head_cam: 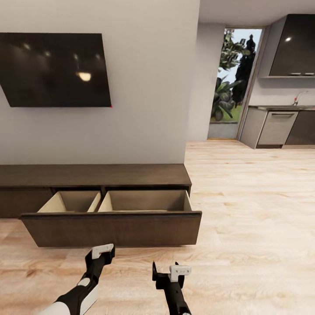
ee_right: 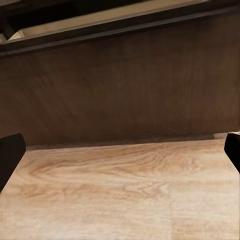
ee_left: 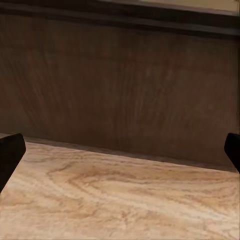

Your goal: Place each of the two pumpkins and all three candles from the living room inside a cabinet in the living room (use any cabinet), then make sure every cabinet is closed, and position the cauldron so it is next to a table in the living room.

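The long dark-brown cabinet [head_cam: 94,175] stands against the wall under a TV. Its wide drawer [head_cam: 113,227] is pulled out, and both pale compartments inside look bare. My left gripper [head_cam: 103,251] hovers low over the floor just in front of the drawer front [ee_left: 120,85], open with nothing between its fingers. My right gripper [head_cam: 173,272] is a little farther back and to the right, facing the same drawer front [ee_right: 125,95], also open and holding nothing. Pumpkins, candles, cauldron and table are out of view.
A black TV [head_cam: 54,70] hangs on the grey wall above the cabinet. Light wood floor [head_cam: 253,210] stretches to the right toward a garden doorway [head_cam: 232,83] and kitchen units [head_cam: 280,127] at the back right.
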### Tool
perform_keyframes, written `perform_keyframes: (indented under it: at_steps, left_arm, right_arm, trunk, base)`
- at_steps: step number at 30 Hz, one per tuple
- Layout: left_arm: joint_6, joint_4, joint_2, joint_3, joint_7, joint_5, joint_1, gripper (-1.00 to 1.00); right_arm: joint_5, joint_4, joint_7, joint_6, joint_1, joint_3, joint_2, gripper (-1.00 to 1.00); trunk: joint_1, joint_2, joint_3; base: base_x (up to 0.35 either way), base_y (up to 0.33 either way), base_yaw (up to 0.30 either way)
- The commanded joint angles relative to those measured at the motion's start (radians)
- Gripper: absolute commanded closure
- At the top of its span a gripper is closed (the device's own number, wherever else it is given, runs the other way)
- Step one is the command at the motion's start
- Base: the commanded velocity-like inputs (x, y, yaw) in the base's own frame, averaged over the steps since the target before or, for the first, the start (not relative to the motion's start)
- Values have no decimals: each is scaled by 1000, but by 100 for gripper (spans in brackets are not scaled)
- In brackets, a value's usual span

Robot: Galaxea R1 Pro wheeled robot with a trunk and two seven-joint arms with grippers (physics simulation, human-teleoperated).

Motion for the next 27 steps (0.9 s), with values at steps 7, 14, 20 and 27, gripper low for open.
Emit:
perform_keyframes:
  at_steps: [7,14,20,27]
  left_arm:
    - [-35,6,-2,-23,17,-38,-1,-100]
    - [-41,7,-2,-27,23,-62,-1,-100]
    - [-42,8,-4,-28,24,-133,-1,-100]
    - [-42,2,-4,-27,24,-149,-1,-100]
  right_arm:
    - [10,-6,-15,-68,-6,-4,0,-100]
    - [8,-2,-20,-105,-6,-105,0,-100]
    - [6,-3,-20,-128,-6,-155,-1,-100]
    - [4,-1,-20,-122,-6,-158,0,-100]
  trunk:
    - [27,-50,-23]
    - [54,-99,-45]
    - [77,-141,-64]
    - [84,-155,-70]
  base:
    - [0,0,0]
    - [0,0,0]
    - [0,0,0]
    - [0,0,0]
